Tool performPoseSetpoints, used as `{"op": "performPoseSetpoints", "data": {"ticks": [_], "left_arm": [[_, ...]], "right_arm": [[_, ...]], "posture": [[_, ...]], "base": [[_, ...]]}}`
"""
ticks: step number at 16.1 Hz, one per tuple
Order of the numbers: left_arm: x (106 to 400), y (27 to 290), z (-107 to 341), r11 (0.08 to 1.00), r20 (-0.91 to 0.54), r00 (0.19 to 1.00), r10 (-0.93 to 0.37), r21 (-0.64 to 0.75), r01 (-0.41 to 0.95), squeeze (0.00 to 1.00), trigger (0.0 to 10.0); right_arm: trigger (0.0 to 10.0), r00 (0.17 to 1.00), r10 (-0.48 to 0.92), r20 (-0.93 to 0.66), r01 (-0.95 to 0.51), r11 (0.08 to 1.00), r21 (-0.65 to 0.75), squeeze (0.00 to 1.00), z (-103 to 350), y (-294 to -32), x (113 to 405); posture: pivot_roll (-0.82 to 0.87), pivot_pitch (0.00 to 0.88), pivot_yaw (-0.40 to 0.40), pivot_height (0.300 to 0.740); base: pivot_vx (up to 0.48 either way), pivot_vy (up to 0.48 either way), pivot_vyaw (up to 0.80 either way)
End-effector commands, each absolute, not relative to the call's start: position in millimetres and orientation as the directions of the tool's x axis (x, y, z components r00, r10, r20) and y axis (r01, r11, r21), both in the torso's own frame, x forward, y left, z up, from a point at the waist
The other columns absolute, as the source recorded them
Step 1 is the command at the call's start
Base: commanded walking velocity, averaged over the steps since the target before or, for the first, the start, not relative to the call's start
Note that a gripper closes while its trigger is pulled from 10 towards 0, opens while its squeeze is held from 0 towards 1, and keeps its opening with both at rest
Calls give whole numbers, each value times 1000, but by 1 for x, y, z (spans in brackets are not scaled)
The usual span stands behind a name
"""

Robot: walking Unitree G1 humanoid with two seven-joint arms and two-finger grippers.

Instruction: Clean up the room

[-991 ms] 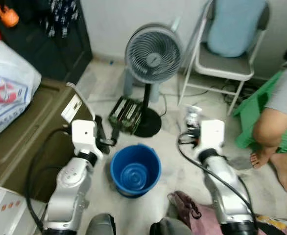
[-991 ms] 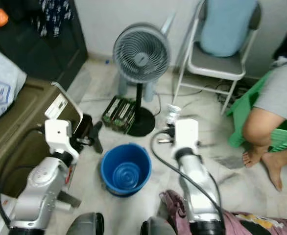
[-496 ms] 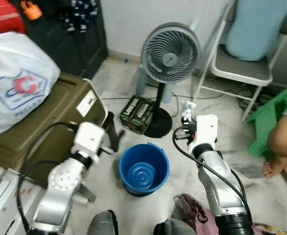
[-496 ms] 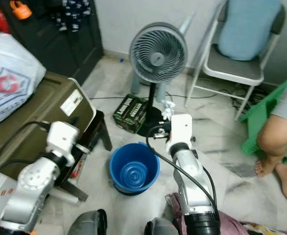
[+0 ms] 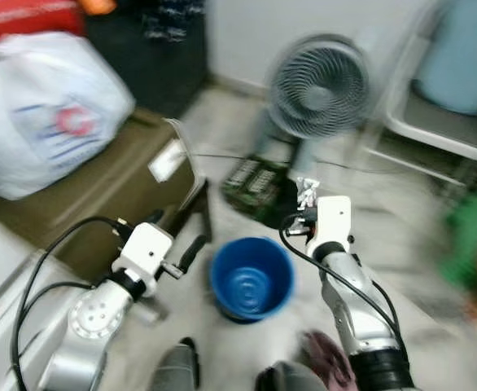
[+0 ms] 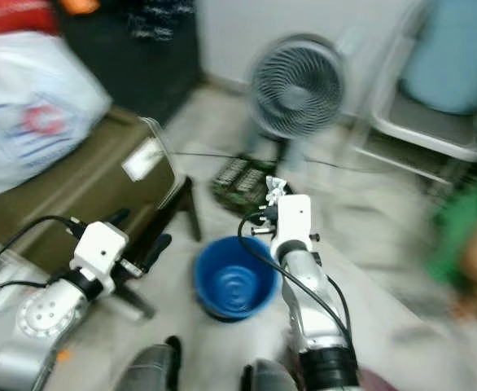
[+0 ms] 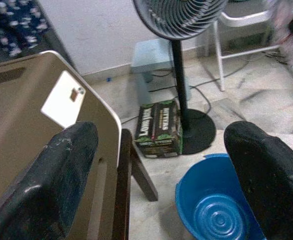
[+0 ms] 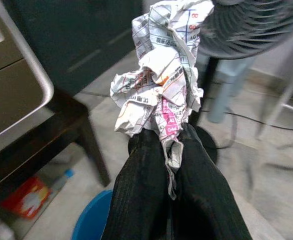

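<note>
My right gripper [image 8: 165,146] is shut on a crumpled ball of printed paper [image 8: 159,75]. In the eye views the paper [image 5: 306,192] hangs just beyond the far right rim of a blue bucket [image 5: 251,281] on the floor. The bucket [image 7: 214,212] is empty. Left of the bucket my left gripper [image 5: 176,234] is open and holds nothing, its black fingers [image 7: 61,180] spread wide. The eye views are blurred.
A standing fan [image 5: 318,85] and a green box [image 7: 159,127] at its base stand behind the bucket. An olive case [image 5: 84,204] with a white plastic bag [image 5: 43,106] on it is at the left. A folding chair [image 5: 446,122] stands at the back right.
The whole picture has swung and blurred, so the camera has moved. The right gripper still holds the paper near the bucket; the left gripper stays open.
</note>
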State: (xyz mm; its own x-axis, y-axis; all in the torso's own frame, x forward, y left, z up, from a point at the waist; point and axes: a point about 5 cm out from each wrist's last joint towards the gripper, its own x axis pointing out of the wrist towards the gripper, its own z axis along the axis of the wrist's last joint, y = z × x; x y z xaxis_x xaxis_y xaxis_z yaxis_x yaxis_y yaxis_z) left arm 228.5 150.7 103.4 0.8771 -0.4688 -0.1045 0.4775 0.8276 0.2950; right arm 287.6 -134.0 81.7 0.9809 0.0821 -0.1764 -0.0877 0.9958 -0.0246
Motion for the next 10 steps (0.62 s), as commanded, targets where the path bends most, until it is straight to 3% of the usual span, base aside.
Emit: {"op": "performPoseSetpoints", "data": {"ticks": [1, 7, 10], "left_arm": [[225, 152, 104, 820, -104, 874, -474, 310, 481, 0, 10000], [219, 147, 107, 804, -96, 860, -501, 317, 503, 0, 10000], [201, 151, 114, 798, -105, 860, -500, 330, 504, 0, 10000]], "right_arm": [[10000, 979, 58, -195, -64, 998, -25, 0, 77, -138, 288], [10000, 963, 6, -268, -15, 999, -31, 0, 62, -150, 297], [10000, 941, -24, -338, 14, 999, -31, 0, 48, -152, 299]], "posture": [[37, 176, -22, 740], [68, 190, -25, 740], [114, 240, -13, 740]], "base": [[0, 0, 513], [0, 0, 68], [0, 0, 0]]}}
